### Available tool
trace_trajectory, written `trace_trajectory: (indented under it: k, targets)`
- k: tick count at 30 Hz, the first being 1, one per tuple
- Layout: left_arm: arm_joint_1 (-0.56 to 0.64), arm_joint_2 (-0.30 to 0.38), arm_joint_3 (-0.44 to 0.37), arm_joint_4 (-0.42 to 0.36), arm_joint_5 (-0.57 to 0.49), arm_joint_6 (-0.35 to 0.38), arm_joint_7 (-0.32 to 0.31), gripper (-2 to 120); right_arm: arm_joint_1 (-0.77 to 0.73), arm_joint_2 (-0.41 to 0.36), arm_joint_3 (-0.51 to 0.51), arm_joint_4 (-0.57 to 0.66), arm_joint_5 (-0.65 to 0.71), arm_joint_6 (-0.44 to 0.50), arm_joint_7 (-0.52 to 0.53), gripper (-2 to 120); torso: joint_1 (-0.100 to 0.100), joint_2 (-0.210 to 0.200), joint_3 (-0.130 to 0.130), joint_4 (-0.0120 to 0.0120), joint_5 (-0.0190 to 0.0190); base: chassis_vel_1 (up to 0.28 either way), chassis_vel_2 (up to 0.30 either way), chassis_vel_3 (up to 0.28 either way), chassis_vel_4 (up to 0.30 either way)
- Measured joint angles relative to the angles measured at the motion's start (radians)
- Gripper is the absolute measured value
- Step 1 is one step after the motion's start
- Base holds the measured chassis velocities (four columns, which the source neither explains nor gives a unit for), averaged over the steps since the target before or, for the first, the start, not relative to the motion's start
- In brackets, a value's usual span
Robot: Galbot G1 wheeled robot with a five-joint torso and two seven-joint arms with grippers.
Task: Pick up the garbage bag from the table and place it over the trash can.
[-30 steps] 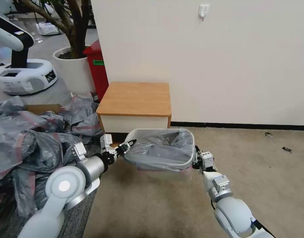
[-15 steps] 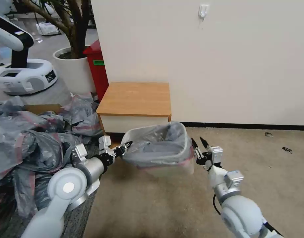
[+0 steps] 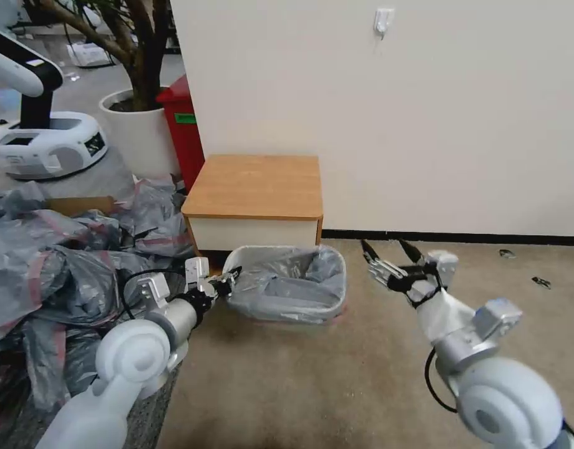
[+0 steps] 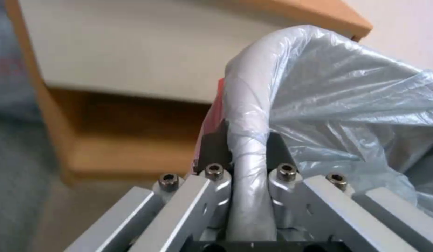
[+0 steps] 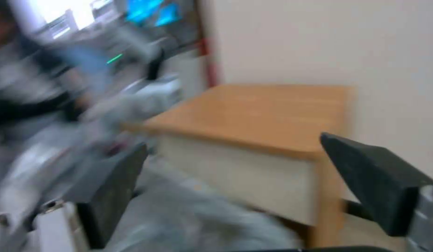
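The cream-white trash can [image 3: 257, 251] stands on the carpet in front of the wooden table [image 3: 256, 184]. The grey garbage bag [image 3: 293, 280] lines it, folded over the rim, with its pink-red band at the base. My left gripper [image 3: 228, 282] is shut on the can's left rim through the bag. The left wrist view shows my left gripper [image 4: 247, 150] clamping the bag-wrapped rim, the garbage bag [image 4: 347, 98] beyond it. My right gripper [image 3: 390, 252] hangs open to the right of the can, apart from it. In the right wrist view, my right gripper [image 5: 240, 182] spreads wide before the table [image 5: 268, 112].
A big heap of grey bags [image 3: 62, 262] lies on the left. Behind it stand a red bin [image 3: 184, 125], a white plant pot [image 3: 137, 131] and another robot [image 3: 43, 137]. The wall runs behind the table. Open carpet [image 3: 499, 299] lies to the right.
My right gripper let go of the can's right side, opened, and moved right and up. The can, lifted and tilted before, has come down to the left. My left gripper kept its hold.
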Motion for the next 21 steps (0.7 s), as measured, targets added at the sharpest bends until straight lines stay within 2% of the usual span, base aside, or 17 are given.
trace_trajectory:
  k: [1,2,4,5,6,7,8,9,11,12,17,19,21]
  targets:
    - [0.000,0.000,0.000,0.000,0.000,0.000,0.000,5,0.000,0.000,0.000,0.000,0.000,0.000,0.000,94,0.000,0.000,0.000,0.0000,0.0000,0.000,0.000,0.000,0.000]
    - [0.005,0.008,0.010,-0.012,0.052,-0.008,0.002,5,0.044,-0.027,-0.027,0.008,0.006,-0.032,-0.036,91,0.000,0.000,0.000,0.0001,0.0002,0.000,0.000,0.000,0.000]
    - [0.018,0.027,0.032,-0.048,0.182,-0.035,0.010,5,0.209,-0.099,-0.164,0.014,0.016,-0.137,-0.122,82,0.000,0.000,0.000,0.0004,0.0000,0.000,0.000,0.000,0.000]
    - [0.018,0.027,0.032,-0.048,0.182,-0.035,0.010,5,0.209,-0.099,-0.164,0.014,0.016,-0.137,-0.122,82,0.000,0.000,0.000,0.0004,0.0000,0.000,0.000,0.000,0.000]
    - [0.026,0.034,0.042,-0.059,0.242,-0.051,0.019,5,0.290,-0.114,-0.253,0.000,0.018,-0.177,-0.135,76,0.000,0.000,0.000,0.0005,-0.0001,0.000,0.000,0.000,0.000]
    - [0.034,0.038,0.052,-0.069,0.299,-0.064,0.027,5,0.362,-0.116,-0.344,-0.024,0.012,-0.212,-0.143,71,0.000,0.000,0.000,0.0004,0.0002,0.000,0.000,0.000,0.000]
    - [0.034,0.038,0.052,-0.069,0.299,-0.064,0.027,5,0.362,-0.116,-0.344,-0.024,0.012,-0.212,-0.143,71,0.000,0.000,0.000,0.0004,0.0002,0.000,0.000,0.000,0.000]
    - [0.041,0.039,0.061,-0.080,0.336,-0.069,0.031,5,0.437,-0.103,-0.441,-0.059,-0.002,-0.248,-0.139,67,0.000,0.000,0.000,0.0004,0.0001,0.000,0.000,0.000,0.000]
    - [0.052,0.040,0.070,-0.092,0.384,-0.076,0.039,5,0.512,-0.071,-0.540,-0.114,-0.021,-0.305,-0.100,54,0.000,0.000,0.000,0.0001,-0.0001,0.000,0.000,0.000,0.000]
    - [0.052,0.040,0.070,-0.092,0.384,-0.076,0.039,5,0.512,-0.071,-0.540,-0.114,-0.021,-0.305,-0.100,54,0.000,0.000,0.000,0.0001,-0.0001,0.000,0.000,0.000,0.000]
    - [0.070,0.038,0.076,-0.104,0.454,-0.094,0.064,5,0.570,-0.023,-0.617,-0.188,-0.017,-0.352,0.018,34,0.000,0.000,0.000,0.0002,0.0001,0.000,0.000,0.000,0.000]
    - [0.073,0.034,0.081,-0.109,0.468,-0.096,0.068,5,0.590,-0.008,-0.647,-0.206,-0.014,-0.368,0.037,26,0.000,0.000,0.000,0.0001,0.0001,0.000,0.000,0.000,0.000]
    - [0.073,0.034,0.082,-0.110,0.472,-0.097,0.070,5,0.594,-0.004,-0.654,-0.210,-0.014,-0.372,0.042,22,0.000,0.000,0.000,0.0001,0.0001,0.000,0.000,0.000,0.000]
